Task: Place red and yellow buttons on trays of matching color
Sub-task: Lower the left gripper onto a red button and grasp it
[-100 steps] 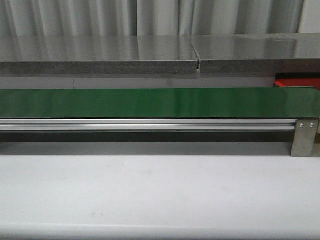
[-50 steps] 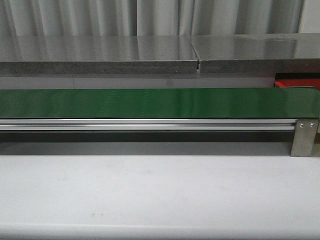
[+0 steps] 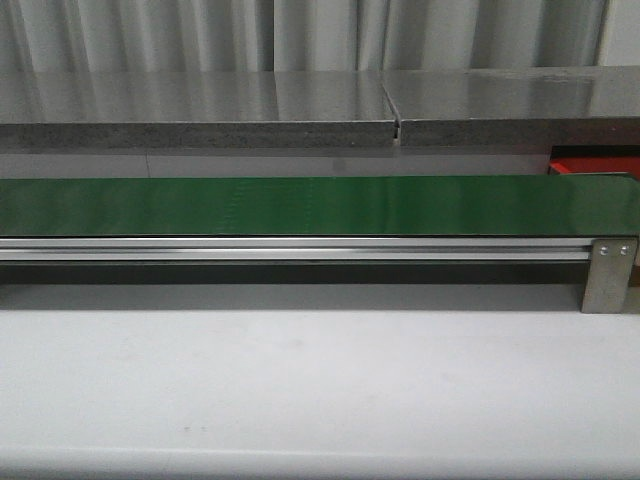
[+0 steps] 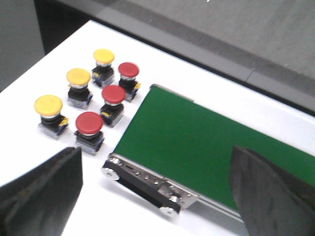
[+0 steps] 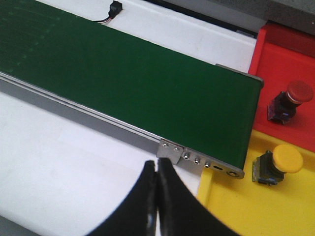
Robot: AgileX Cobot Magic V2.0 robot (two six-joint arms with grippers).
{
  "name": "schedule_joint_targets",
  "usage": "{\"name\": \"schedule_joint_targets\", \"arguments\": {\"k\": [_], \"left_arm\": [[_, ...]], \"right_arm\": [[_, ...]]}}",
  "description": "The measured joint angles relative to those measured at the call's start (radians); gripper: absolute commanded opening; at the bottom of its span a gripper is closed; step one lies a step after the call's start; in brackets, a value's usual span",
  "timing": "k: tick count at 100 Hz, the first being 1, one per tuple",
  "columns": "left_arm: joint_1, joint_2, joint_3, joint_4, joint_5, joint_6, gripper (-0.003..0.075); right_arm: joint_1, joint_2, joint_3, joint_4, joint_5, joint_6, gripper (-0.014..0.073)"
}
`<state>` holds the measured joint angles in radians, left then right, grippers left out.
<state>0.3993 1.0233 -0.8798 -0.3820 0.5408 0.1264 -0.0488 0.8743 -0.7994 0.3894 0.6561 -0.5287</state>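
Through the left wrist camera I saw six buttons standing in a cluster on the white bench (image 4: 162, 73), just beside one end of the green conveyor belt (image 4: 197, 142): three yellow buttons (image 4: 48, 105) on the outer side and three red buttons (image 4: 89, 123) in the row nearer the belt, all upright and none touching the belt. Through the right wrist camera I saw, at the belt's other end, a red tray (image 5: 283, 64) carrying one red-capped button (image 5: 300, 92) and, adjoining it, a yellow tray (image 5: 231, 206) carrying one yellow-capped button (image 5: 287, 159); each of these stood on the tray of its own colour. The left gripper (image 4: 157, 196) had its fingers (image 4: 44, 191) spread wide apart and held nothing, hanging above the belt's end roller and the bench near the cluster. The right gripper (image 5: 157, 196) had its fingers (image 5: 174, 211) pressed together with nothing between them, above the bench just beside the belt's metal side rail (image 5: 98, 123). In the front view I saw only the belt (image 3: 320, 205), its rail and end bracket (image 3: 610, 275), the bench surface, and a corner of the red tray (image 3: 592, 165) at the far right; neither arm appeared there.
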Motion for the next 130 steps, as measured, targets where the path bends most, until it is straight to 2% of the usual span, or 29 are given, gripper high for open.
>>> {"name": "schedule_joint_targets", "arguments": {"k": [20, 43, 64, 91, 130], "left_arm": [[0.056, 0.292, -0.215, 0.046, 0.145, 0.000, 0.0599], [0.058, 0.513, -0.348, 0.049, 0.184, -0.001, 0.0599], [0.071, 0.618, -0.382, 0.049, 0.184, -0.002, 0.0599], [0.138, 0.733, -0.383, 0.020, 0.174, -0.005, 0.0599], [0.139, 0.854, -0.452, -0.007, 0.162, -0.005, 0.0599]], "right_arm": [[0.000, 0.000, 0.000, 0.000, 0.000, 0.000, -0.0118], [0.000, 0.000, 0.000, 0.000, 0.000, 0.000, -0.0118], [0.000, 0.000, 0.000, 0.000, 0.000, 0.000, -0.0118], [0.000, 0.000, 0.000, 0.000, 0.000, 0.000, -0.0118], [0.000, 0.000, 0.000, 0.000, 0.000, 0.000, -0.0118]]}}
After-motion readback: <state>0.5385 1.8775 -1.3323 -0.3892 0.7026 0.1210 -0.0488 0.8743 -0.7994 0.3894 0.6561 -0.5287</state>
